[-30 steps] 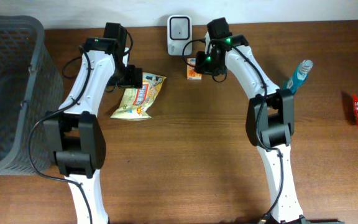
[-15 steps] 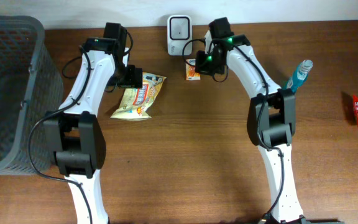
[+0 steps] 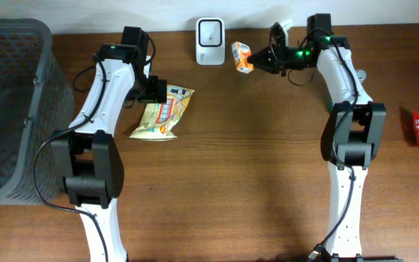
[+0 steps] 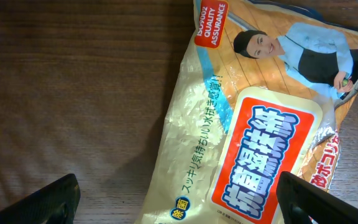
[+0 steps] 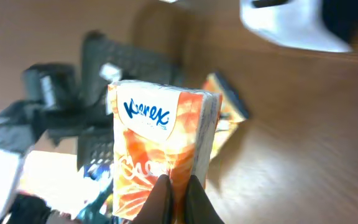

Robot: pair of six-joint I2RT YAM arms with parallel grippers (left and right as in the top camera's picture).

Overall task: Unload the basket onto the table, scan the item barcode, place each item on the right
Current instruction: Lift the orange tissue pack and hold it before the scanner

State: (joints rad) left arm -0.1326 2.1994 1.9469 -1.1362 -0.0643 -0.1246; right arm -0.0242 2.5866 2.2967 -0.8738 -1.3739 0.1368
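- My right gripper (image 3: 255,64) pinches an orange Kleenex tissue pack (image 3: 241,57), four o'clock of the white plastic scanner (image 3: 209,31).
- My left gripper (image 3: 158,91) gapes empty over a yellow plastic pouch (image 4: 247,124).

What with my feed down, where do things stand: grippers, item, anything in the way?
Right gripper shut on tissue pack, held up beside scanner. Left gripper open over wipes bag. Nothing between pack and scanner.
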